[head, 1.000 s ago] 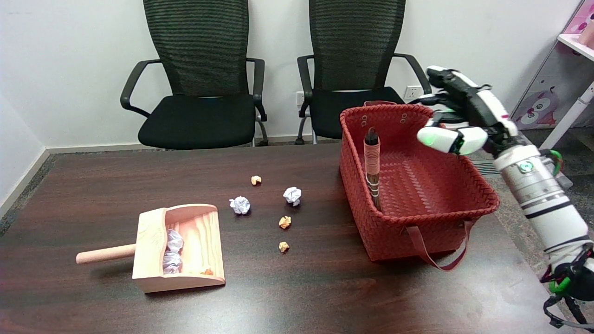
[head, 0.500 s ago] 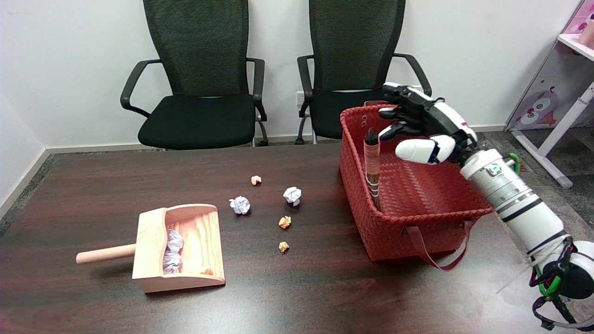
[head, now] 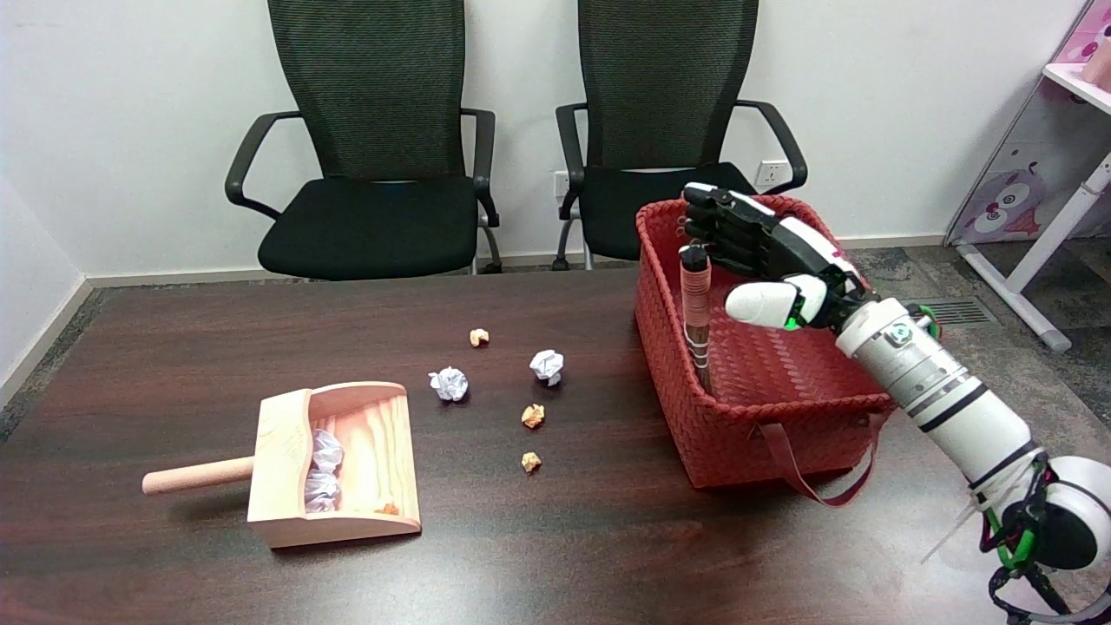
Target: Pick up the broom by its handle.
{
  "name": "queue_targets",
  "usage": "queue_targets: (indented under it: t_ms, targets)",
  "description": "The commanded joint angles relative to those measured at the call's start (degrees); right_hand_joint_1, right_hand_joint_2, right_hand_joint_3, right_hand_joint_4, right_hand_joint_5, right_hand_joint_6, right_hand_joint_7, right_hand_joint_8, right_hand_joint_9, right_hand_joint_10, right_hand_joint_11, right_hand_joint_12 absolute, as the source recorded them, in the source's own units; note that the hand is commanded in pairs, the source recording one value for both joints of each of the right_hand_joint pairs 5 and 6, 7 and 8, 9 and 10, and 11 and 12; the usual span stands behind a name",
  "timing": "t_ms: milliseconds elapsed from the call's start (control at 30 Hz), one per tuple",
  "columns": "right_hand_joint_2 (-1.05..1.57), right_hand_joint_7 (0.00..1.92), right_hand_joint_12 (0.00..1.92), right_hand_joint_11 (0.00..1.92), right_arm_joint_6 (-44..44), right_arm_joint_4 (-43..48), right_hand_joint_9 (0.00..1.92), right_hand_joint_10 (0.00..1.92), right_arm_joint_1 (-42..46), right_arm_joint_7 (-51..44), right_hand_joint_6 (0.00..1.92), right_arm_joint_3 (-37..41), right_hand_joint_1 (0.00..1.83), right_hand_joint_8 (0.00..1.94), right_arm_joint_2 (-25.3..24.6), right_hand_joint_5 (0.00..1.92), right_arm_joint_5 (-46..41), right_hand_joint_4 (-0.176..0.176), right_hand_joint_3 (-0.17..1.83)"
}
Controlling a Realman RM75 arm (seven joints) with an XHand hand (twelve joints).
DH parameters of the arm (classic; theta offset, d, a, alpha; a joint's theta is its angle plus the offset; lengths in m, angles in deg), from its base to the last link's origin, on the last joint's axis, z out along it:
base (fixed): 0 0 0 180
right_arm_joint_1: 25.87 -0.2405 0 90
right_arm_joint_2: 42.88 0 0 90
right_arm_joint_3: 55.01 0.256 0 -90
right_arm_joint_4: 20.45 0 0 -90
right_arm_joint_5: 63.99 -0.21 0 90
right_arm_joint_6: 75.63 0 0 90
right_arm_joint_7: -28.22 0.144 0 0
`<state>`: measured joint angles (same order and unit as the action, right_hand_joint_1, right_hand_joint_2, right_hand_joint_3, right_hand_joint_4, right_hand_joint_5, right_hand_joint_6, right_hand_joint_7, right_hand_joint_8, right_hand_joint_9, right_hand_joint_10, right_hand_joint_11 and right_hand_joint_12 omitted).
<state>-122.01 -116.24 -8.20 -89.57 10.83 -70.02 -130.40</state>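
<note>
Black-and-white right hand [head: 764,260] up over the red basket [head: 825,408], fingers [head: 716,230] spread right by the broom [head: 695,312] handle tip, gripping nothing; can't tell if actually touching. Broom upright inside basket, leaning on its left wall. Further left on the dark table [head: 174,347]: paper balls [head: 547,366] and orange scraps [head: 532,416] scattered, then wooden dustpan [head: 334,464] with crumpled paper inside
</note>
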Motion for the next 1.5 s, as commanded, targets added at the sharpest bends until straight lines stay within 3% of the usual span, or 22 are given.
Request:
queue_targets:
  t_ms: [33,300,500,700,1100,1167,1300,1367,1467,1500]
  targets:
    - [-0.15,0.22,0.42,0.42,-4.85,7.59,0.24,0.24,-6.73,6.23,0.22,-5.89,0.81,0.22,-8.08,0.22,5.50,-0.111,0.54]
    - [-0.12,0.27,0.41,0.41,-4.35,9.38,0.24,0.24,-7.72,5.91,0.27,-5.97,0.81,0.27,-13.33,0.27,8.61,-0.123,0.48]
    - [-0.07,0.26,0.41,0.41,-4.24,11.87,0.26,0.26,-8.93,5.82,0.26,-6.16,0.82,0.26,-16.83,0.26,11.18,-0.076,0.48]
    - [-0.02,0.25,0.42,0.42,-4.24,15.10,0.28,0.28,-10.63,1.89,0.25,-6.16,0.83,0.25,-20.92,0.25,12.36,-0.077,0.52]
    - [0.03,0.28,0.48,0.48,-2.92,15.03,0.33,0.33,-11.60,0.19,0.28,-6.24,0.85,0.28,-21.56,0.28,12.36,-0.095,0.56]
    - [0.04,0.31,0.60,0.60,-2.92,14.85,0.40,0.40,-11.77,0.19,0.31,-6.50,0.85,0.31,-21.65,0.31,12.36,-0.101,0.56]
    - [0.09,0.49,1.11,1.11,-2.92,14.84,0.71,0.71,-11.87,0.19,0.49,-6.76,0.85,0.49,-21.65,0.49,12.02,-0.132,0.55]
    - [0.12,0.79,1.39,1.39,-2.92,14.77,1.00,1.00,-11.96,0.19,0.79,-6.77,0.87,0.79,-21.73,0.79,11.92,-0.156,0.56]
    - [0.16,1.00,1.59,1.59,-2.92,14.67,1.28,1.28,-12.04,0.19,1.00,-6.77,0.86,1.00,-21.82,1.00,11.92,-0.106,0.56]
    - [0.18,1.07,1.65,1.65,-2.92,14.67,1.38,1.38,-12.04,0.19,1.07,-6.77,0.86,1.07,-21.82,1.07,11.91,-0.034,0.57]
